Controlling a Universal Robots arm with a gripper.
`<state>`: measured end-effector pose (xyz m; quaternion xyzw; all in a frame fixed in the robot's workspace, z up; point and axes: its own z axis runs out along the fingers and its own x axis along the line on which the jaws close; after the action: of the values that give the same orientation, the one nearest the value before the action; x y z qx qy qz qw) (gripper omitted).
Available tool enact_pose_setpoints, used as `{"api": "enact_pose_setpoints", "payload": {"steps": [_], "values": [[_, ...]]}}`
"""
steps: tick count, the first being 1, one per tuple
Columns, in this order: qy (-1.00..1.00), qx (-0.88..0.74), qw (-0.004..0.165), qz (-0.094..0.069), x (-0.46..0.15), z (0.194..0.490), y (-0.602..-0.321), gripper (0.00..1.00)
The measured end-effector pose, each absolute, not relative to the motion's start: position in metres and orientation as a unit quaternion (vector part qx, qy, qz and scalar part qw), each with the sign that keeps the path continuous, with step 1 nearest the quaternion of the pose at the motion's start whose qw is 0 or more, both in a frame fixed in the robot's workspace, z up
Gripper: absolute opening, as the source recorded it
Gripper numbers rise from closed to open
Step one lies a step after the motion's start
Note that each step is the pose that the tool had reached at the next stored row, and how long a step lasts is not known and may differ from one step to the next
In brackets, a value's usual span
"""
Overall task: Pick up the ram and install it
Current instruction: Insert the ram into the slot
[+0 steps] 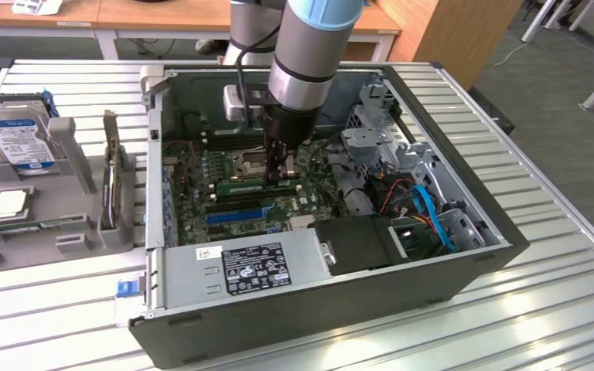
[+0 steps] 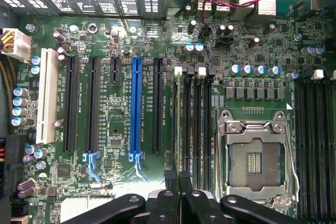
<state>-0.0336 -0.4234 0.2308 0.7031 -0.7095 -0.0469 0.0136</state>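
Ram [image 1: 251, 186] was already in the slot beside the CPU socket [image 2: 253, 157]. Hand [image 2: 179, 178] sat on its top edge, fingers together. Couldn't tell if fully latched.

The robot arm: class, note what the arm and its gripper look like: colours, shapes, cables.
The arm is a thick silver-grey tube with a light blue cap at its upper joint. A black cable runs down beside it towards a small pale box at the wrist. The gripper is black and slim; the wrist view shows its black linkage bars with round pivots.
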Motion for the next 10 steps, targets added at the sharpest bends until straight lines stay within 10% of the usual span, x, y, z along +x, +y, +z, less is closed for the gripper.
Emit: {"api": "enact_pose_setpoints", "payload": {"steps": [10], "values": [[-0.709,0.703,0.013,-0.047,-0.0335,0.2306,-0.4226,0.12]]}}
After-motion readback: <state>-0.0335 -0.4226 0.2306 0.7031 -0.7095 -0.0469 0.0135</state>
